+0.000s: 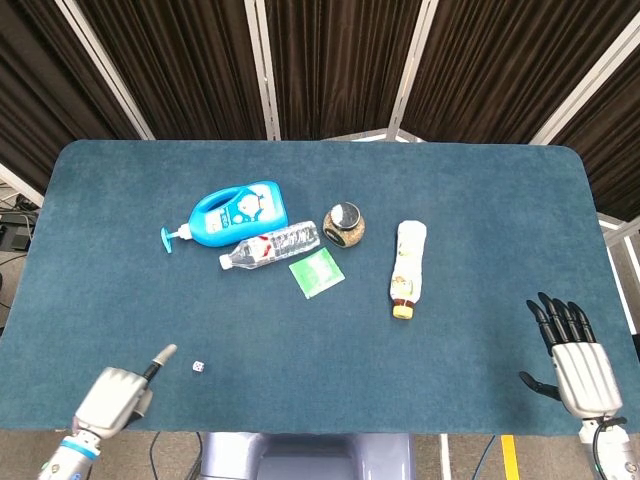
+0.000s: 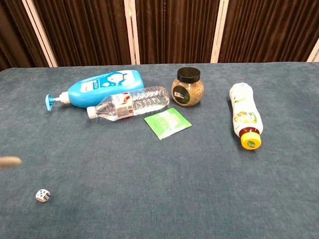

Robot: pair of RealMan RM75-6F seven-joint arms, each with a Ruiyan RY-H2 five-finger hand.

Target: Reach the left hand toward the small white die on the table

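at the near edge of the blue tabletop the left hand sits low over the near left corner, most of its fingers curled in against the palm with nothing in them and one finger stretched out toward the small white die; in the chest view only a blurred pale fingertip shows at the left edge, above and a little left of the die, not touching it. the die lies alone on the cloth near the front left, just beside that pointing fingertip in the head view yet apart from it, and well apart from everything else. at the near right corner the right hand rests at the tabletop's edge with its fingers straight, close side by side and the thumb out to one side, holding nothing. farther back, near the middle, a green sachet lies flat, and to its right a white squeeze bottle with an orange cap lies on its side, cap toward the near edge. just behind the sachet a clear water bottle lies on its side with its white cap to the left, its far side touching or very nearly touching a blue pump bottle that also lies flat with its nozzle pointing left. a small round jar with a black lid stands upright just right of the water bottle's base. beyond the tabletop hang dark curtains crossed by pale frame bars
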